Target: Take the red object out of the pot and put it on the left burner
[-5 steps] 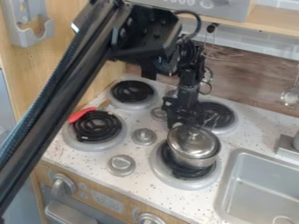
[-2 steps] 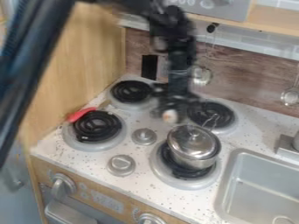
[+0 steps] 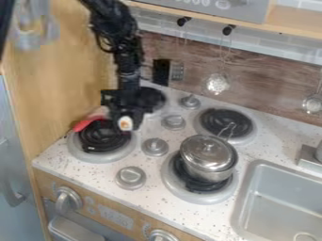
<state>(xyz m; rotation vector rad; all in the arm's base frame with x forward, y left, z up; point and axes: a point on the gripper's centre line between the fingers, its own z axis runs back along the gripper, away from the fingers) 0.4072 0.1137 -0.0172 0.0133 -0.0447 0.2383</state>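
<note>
Since the earlier frame, the pincer (image 3: 125, 115) has swung left from near the metal pot (image 3: 209, 163), carrying the small round pale piece with an orange-red centre (image 3: 125, 124) along. Its fingers are closed on that piece, which hangs at the right side of the front-left burner (image 3: 104, 137). From here, letting go too soon could drop it onto the rim or let it roll onto the stovetop. Going too far left could knock the red utensil (image 3: 88, 123) at that burner's edge, and the raised coil may tip a rounded piece.
</note>
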